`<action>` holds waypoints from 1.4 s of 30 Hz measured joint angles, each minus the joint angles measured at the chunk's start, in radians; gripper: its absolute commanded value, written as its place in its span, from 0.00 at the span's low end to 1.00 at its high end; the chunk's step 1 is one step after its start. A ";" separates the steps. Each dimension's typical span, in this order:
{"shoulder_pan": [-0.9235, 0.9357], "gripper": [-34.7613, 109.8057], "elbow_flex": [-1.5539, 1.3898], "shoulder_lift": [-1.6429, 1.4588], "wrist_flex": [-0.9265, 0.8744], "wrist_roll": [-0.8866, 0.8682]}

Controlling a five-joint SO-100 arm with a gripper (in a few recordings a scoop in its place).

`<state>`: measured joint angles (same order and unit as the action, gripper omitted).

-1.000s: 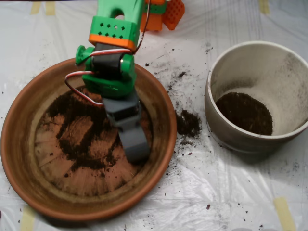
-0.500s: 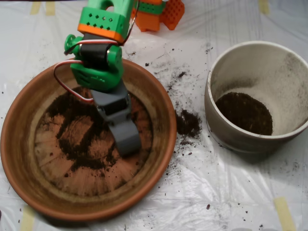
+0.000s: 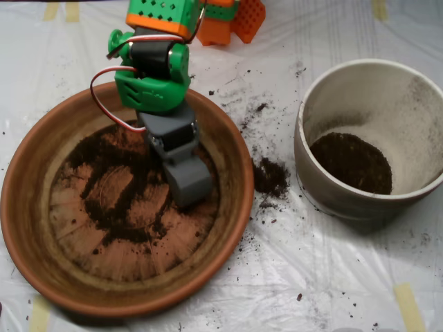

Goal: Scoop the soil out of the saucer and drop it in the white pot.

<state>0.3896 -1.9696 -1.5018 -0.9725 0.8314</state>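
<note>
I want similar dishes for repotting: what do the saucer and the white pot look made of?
The saucer looks like unglazed terracotta: matte orange-brown, with ridges across its floor. The white pot looks ceramic, cream with a dull, dusty, smudged inner wall; whether it is glazed is unclear.

A single fixed camera looks straight down at close range, framing the saucer [image 3: 28, 228] at left and the white pot [image 3: 415, 90] at right.

Your arm reaches down from the top edge of the overhead view, green and orange links stacked above a black servo with red and white wires looping off its left side. The grey gripper [image 3: 188, 181] slants down and slightly right, tip lowest.
</note>
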 measured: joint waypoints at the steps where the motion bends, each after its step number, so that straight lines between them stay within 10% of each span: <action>1: -0.002 0.37 0.000 -0.002 0.003 0.006; 42: 0.021 0.24 -0.282 -0.207 0.299 0.126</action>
<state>0.4111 -2.2519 -1.7089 -0.6734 0.9572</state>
